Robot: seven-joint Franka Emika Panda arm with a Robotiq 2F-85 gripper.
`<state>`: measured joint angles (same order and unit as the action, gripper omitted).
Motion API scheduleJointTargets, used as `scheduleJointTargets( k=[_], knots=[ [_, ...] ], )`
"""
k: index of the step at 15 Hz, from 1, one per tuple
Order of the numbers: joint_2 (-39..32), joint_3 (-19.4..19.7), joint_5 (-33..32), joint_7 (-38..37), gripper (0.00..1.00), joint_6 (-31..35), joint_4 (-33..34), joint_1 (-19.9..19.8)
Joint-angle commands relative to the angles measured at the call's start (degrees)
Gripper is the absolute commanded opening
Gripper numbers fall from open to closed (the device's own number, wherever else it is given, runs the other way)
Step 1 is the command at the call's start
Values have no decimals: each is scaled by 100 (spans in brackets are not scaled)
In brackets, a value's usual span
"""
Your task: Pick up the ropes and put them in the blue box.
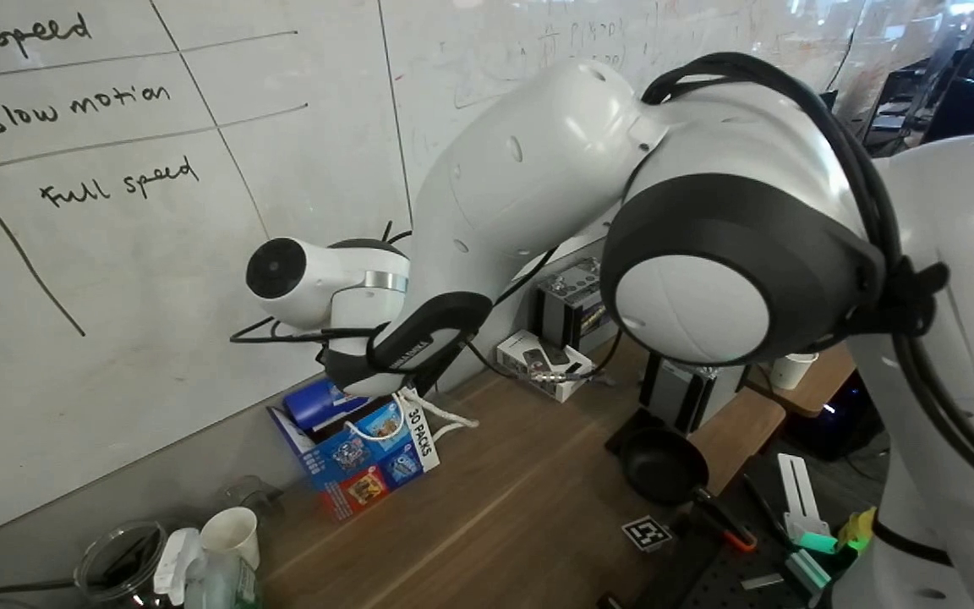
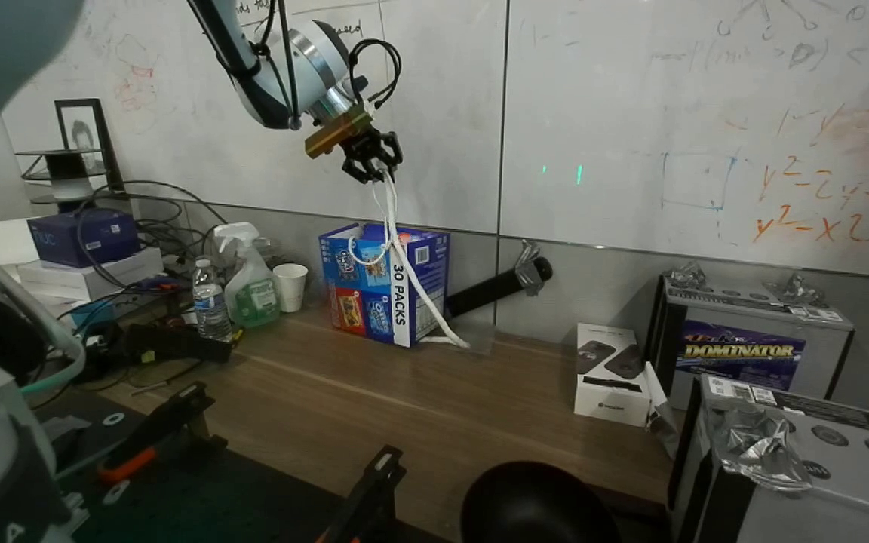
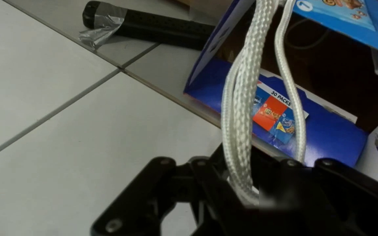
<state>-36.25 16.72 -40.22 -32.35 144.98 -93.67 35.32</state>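
Note:
In an exterior view my gripper (image 2: 383, 172) hangs above the blue box, shut on the white ropes (image 2: 391, 215). From the fingers the strands drop past the box's front corner. One end reaches the table beside the box, and a loop droops over its printed front. The wrist view has the ropes (image 3: 246, 91) running out from between the dark jaws. The blue box (image 2: 348, 290) stands upright against the wall with its top open; its dark inside and blue flap (image 3: 326, 137) show in the wrist view. In an exterior view the arm covers the gripper above the box (image 1: 369, 461).
A black bar with tape (image 2: 491, 290) leans beside the box. On its other side stand a paper cup (image 2: 290, 286), a spray bottle (image 2: 252, 290) and a water bottle (image 2: 210, 302). A white carton (image 2: 612, 373), batteries (image 2: 751, 332) and a black pan (image 2: 536, 505) are further off. The whiteboard (image 2: 593, 113) rises close behind.

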Motion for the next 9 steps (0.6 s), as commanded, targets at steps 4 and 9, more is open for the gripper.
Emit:
scheduleJointTargets(
  k=[4, 9],
  knots=[
    [-116, -233, -753, -660, 5, 17, 505, -250],
    [-264, -513, -1059, -960, 5, -86, 813, -466]
  ],
)
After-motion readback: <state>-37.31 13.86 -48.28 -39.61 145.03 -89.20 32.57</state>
